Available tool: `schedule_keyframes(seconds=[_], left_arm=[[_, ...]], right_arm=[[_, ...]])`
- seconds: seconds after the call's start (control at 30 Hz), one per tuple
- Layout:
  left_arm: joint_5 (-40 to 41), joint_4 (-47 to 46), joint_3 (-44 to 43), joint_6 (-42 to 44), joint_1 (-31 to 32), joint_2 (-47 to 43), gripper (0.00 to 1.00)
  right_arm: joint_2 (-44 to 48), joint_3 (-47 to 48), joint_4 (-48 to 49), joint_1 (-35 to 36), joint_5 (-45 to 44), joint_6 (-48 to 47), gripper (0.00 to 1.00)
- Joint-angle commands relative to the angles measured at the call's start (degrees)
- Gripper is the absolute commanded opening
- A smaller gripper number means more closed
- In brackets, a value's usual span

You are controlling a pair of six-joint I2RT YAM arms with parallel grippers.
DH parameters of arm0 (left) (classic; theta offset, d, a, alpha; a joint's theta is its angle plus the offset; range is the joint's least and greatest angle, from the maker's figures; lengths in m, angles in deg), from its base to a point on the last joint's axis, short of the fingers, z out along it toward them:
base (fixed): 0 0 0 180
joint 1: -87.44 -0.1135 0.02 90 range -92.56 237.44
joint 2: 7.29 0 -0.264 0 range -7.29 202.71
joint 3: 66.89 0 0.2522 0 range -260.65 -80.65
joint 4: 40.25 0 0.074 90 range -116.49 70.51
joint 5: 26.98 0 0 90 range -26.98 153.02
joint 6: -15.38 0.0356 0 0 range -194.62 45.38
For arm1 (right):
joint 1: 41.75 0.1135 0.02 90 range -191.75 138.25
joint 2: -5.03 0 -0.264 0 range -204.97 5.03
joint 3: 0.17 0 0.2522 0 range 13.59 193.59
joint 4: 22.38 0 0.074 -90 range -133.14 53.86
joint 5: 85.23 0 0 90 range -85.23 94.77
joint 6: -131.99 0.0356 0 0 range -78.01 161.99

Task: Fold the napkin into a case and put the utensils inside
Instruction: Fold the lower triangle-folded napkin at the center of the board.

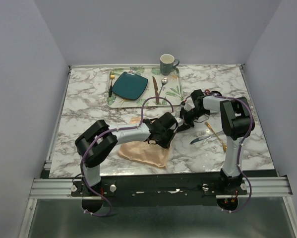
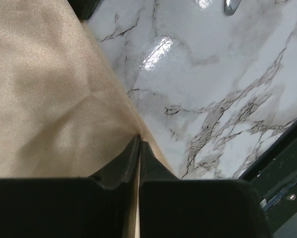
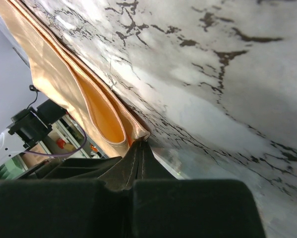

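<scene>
The left end effector (image 2: 139,145) is pinching the napkin (image 2: 49,99). Its two dark fingers are meeting on the cloth's edge with no gap between them, right where the peach fabric is giving way to the marble table (image 2: 212,99). The right end effector (image 3: 141,144) is likewise clamping shut on the napkin, biting a corner where several folded layers are stacking up and curling open beside it.

From above, the two end effectors are sitting near each other at mid-table, the left (image 1: 164,133) just on the near-left side of the right (image 1: 184,121). Most of the napkin (image 1: 143,152) is lying flat on the near-left side of both, partly under the left forearm, so I judge that the pinched edge is travelling across or along that cloth to make the next fold. How the cloth runs between the two grips is hidden by the left wrist.

The utensils are waiting outside the cloth, to the right of the end effectors. The knife (image 1: 200,140) is lying roughly crosswise, and the gold spoon (image 1: 215,135) is slanting from far-left to near-right just beside it. Both are lying close to the right arm, which looks like the natural one to fetch them.
</scene>
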Motion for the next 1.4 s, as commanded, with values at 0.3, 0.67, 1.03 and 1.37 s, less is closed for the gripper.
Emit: schedule_keyframes(seconds=[0.3,0.67,1.03,1.37], left_arm=[[-3.93,-0.24,3.07,0.84,-5.95,-15.77,0.48],[-7.27,1.86,8.78,8.48,-17.03,-22.11,0.48],[-7.53,3.27,12.12,11.11,-22.22,-23.17,0.46],[-6.83,1.34,14.06,10.42,-22.30,-20.44,0.45]], right_arm=[[7.08,1.05,-6.96,-0.31,-4.60,-8.95,0.29],[1.38,8.78,-7.58,-0.40,-2.76,-6.86,0.58],[-4.60,10.02,-5.91,-0.31,-4.25,-4.74,0.49],[-6.01,10.90,-7.05,-0.23,-0.56,-4.57,0.37]])
